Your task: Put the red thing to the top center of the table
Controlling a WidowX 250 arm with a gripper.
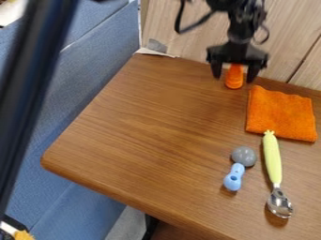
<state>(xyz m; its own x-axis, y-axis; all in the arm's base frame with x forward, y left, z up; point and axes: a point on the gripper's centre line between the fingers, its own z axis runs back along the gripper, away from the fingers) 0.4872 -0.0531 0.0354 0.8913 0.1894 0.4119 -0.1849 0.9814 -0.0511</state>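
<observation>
Fairly bright, soft, even light over the tabletop (156,131), looks like it's from above. Pale, diffuse sheen on the wood grain toward the far left part; front edge and right front area run darker. Shadows small and soft: one beside the spoon (279,204) bowl, on its left and near side, another just under the light blue end of the toy (233,178). Spoon metal has small bright glints mixed with dark reflections. Orange cloth (280,114) matte, evenly lit. Pincer (234,78) very dark against the light wood panel (188,47); surface detail hard to read. Deep shade below the front edge.
</observation>
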